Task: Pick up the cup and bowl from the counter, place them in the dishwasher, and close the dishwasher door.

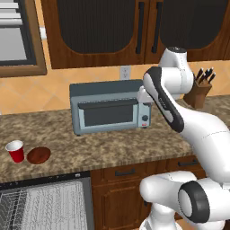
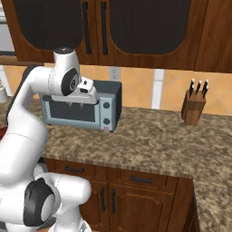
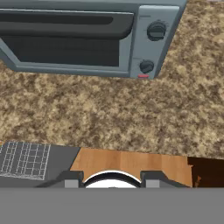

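Left base view: counter (image 1: 112, 150) runs across the frame, brown speckled, with the dishwasher (image 1: 42, 204) open below its left end, white rack (image 1: 31, 206) exposed. The dishwasher door is open. Toaster oven (image 1: 110, 107) sits mid-counter against the wall; knife block (image 1: 197, 92) far right. Arm raised in front of the oven, well apart from the task items. Bowl (image 1: 38, 155) lies near the counter's front edge at left, upright, with the cup (image 1: 15, 151) just beside it on its left, upright, rim up; whether they touch I cannot tell. Gripper (image 3: 112, 181) in the hand view: the two finger tips stand apart with nothing between them, so partly open and empty, looking down over the counter edge toward the oven front. Judgement: nothing picked yet, task at its start. Risks: cup and bowl sit close together, so fingers coming down on one may knock the other, possibly off the near edge; the light cup may tip if struck on its side; the shallow bowl may slip from a rim grip.
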Available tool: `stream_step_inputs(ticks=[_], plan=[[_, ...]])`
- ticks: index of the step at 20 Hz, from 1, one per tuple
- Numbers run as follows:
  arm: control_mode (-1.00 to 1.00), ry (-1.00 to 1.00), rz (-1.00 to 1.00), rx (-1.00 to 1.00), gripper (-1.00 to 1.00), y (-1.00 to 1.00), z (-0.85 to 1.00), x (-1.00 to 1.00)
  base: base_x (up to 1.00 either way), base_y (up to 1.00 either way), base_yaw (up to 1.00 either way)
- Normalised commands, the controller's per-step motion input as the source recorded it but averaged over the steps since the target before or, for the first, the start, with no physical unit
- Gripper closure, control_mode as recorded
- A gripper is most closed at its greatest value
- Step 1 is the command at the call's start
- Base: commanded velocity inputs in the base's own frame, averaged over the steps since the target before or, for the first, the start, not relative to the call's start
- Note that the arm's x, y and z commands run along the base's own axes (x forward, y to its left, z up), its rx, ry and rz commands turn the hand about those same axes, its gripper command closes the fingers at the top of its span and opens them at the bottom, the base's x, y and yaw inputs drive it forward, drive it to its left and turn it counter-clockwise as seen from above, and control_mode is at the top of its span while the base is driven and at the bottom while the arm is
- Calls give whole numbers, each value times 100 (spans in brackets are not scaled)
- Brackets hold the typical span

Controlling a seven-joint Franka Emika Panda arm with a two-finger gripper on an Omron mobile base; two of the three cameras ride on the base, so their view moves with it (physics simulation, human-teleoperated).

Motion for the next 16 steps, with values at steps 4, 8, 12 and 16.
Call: stream_step_inputs(ticks=[4,8,12,16], plan=[[-100,-8,0,0,-100,1,0,-47,0,0,0],[-100,-20,0,0,-100,0,0,-77,0,0,0],[-100,-7,0,3,-100,10,-13,-77,0,0,0],[100,-4,0,4,-100,10,-26,-50,-4,5,0]])
